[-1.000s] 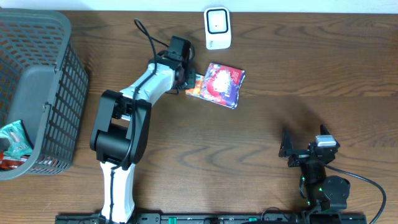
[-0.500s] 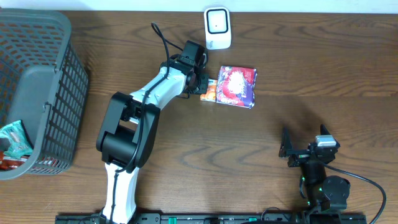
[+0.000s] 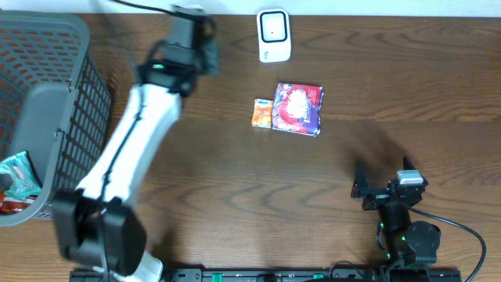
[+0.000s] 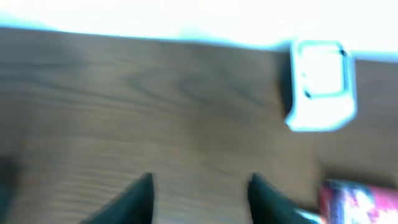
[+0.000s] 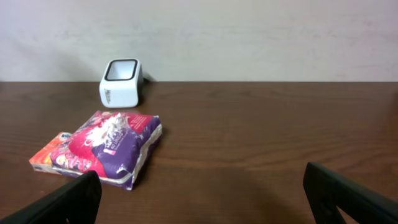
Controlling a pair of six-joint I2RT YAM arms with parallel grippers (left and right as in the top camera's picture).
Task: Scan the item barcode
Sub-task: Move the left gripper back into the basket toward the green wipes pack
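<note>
The snack packet point(image 3: 296, 108) lies flat on the table point(image 3: 407, 78) just in front of the white scanner point(image 3: 274, 35), seemingly so its barcode sits within the reader's view, while the left gripper point(image 4: 200, 183) hovers well aside, jaws apart and empty, and the right gripper point(image 3: 383, 180) rests wide open.

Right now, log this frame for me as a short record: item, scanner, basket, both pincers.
item: purple-and-red snack packet, flat on the table, nothing holding it
scanner: white scanner near the far edge, apart from the packet
basket: grey basket at the left, other packets inside
left pincer: open, empty, over bare wood left of the scanner
right pincer: open, empty, facing the packet
</note>
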